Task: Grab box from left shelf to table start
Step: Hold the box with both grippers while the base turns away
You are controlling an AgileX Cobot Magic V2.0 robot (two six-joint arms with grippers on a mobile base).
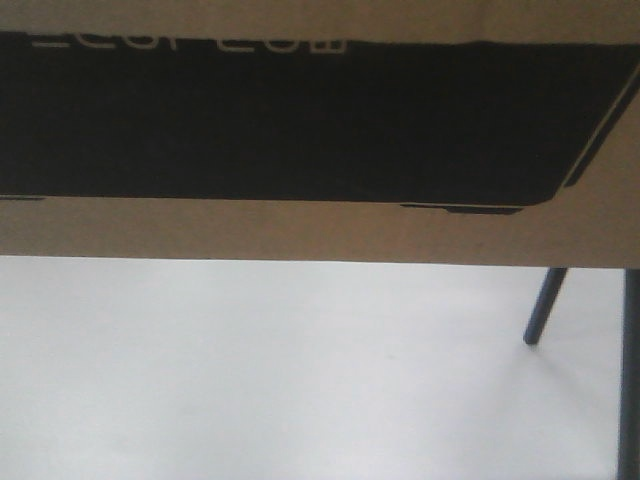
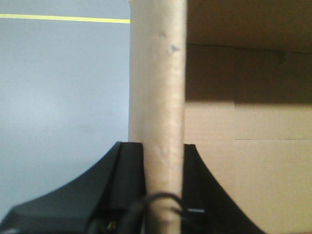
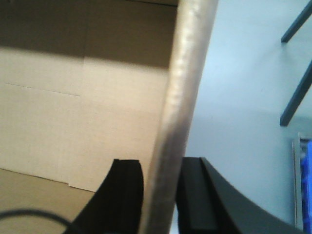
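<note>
The brown cardboard box (image 1: 320, 228) fills the upper half of the front view, its black printed panel (image 1: 300, 120) carrying white lettering along the top edge. In the left wrist view one upright box wall (image 2: 161, 73) runs between the black fingers (image 2: 126, 175), and my left gripper (image 2: 163, 146) is shut on it. My right gripper (image 3: 161, 161) is likewise shut on the opposite box wall (image 3: 187, 58), one finger inside the box and one finger (image 3: 195, 195) outside. The box's inside is bare cardboard. The left shelf and the table are out of view.
Pale grey floor (image 1: 250, 380) lies below the box. Dark slanted metal legs (image 1: 545, 305) stand at the right, also seen as legs (image 3: 297, 97) in the right wrist view. A blue bin (image 3: 307, 185) shows at that view's right edge. A yellow floor line (image 2: 63, 18) runs on the left.
</note>
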